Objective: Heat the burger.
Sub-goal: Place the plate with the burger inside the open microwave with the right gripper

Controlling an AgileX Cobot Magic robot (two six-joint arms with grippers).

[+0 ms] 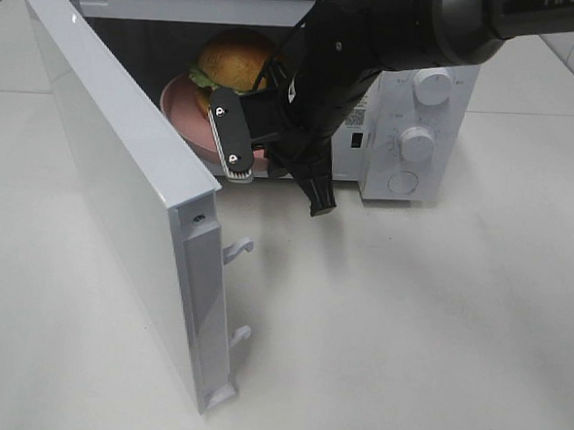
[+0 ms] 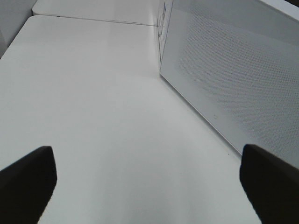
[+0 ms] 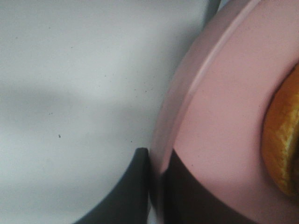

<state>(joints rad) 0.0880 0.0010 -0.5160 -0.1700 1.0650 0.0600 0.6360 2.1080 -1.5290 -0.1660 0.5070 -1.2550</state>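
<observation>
Burger (image 1: 236, 58) is sitting on a pink plate (image 1: 182, 106) inside the open microwave (image 1: 443, 49), at the front of the cavity. Its brown domed bun is shining on top and a bit of green is poking out at its left edge. The filling is hardly showing.

At left, the door (image 1: 113, 195) is standing wide open, with two latch hooks (image 1: 238, 249) sticking out of its edge. The right arm (image 1: 376, 35) is reaching in from the upper right, covering the burger's right side and the plate's front right part. Two knobs (image 1: 433, 86) are showing at far right. Everything is resting on the white bench (image 1: 407, 330).

In the left wrist view, the left pincer (image 2: 149, 186) is gaping fully wide and gripping nothing. It is hanging over the bench beside a white dotted panel (image 2: 233, 70). Only its two dark tips are showing, cut off by the frame.

In the right wrist view, the right pincer (image 3: 158, 186) is nearly closed, pinching the plate's rim between its dark fingers. The bun is showing only as a blurred orange-brown sliver at the frame edge.
</observation>
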